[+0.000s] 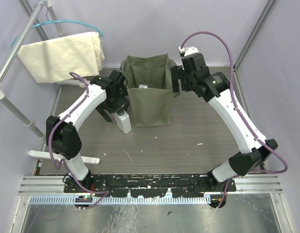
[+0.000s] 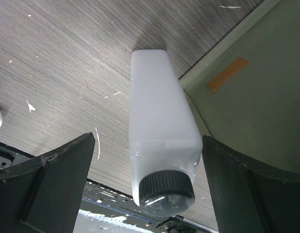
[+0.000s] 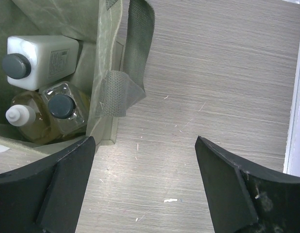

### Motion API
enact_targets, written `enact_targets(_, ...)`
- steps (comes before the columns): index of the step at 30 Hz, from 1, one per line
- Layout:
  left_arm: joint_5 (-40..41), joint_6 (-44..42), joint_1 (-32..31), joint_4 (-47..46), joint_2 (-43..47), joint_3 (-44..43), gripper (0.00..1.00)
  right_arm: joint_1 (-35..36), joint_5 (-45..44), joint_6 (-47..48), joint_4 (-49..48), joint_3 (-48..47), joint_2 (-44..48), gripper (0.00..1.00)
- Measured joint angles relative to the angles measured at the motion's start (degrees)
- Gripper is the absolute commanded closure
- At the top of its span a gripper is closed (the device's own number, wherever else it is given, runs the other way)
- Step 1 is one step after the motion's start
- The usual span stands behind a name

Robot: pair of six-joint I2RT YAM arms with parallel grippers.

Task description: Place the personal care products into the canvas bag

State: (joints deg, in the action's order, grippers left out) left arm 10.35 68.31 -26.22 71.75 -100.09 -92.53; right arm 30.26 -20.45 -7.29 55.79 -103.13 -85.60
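Trouble, if it comes, comes at the last bottle: the white rectangular bottle [image 2: 159,126] stands upright on the table [image 1: 189,141] just beside the left wall of the canvas bag [image 1: 150,104], between the wide-open jaws of the left gripper [image 2: 147,141], untouched. One finger hangs on the bag side, so I reckon a closing squeeze could catch the fabric or nudge the bottle over; its smooth sides might also slip on the lift. Inside the bag already lie another white bottle [image 3: 43,60] and both amber bottles [image 3: 62,109]. The right gripper [image 3: 144,145] hovers, jaws spread and empty, over the table beside the bag's handle [image 3: 140,34], near enough to snag it.
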Motion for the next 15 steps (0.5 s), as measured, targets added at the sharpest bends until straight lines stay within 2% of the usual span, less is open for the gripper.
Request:
enact_targets(4, -0.4, 0.6, 0.0, -0.8, -0.1, 1.9, 0.01, 0.0, -0.2, 0.0, 0.0, 0.1, -0.3, 0.10)
enact_targets(7, -1.0, 0.9, 0.0, -1.4, -0.2, 2.9, 0.08, 0.0, -0.3, 0.0, 0.0, 0.3, -0.5, 0.10)
enact_targets(15, -3.6, 1.8, 0.0, -5.0, -0.2, 5.4, 0.42, 0.0, -0.5, 0.0, 0.0, 0.7, -0.8, 0.10)
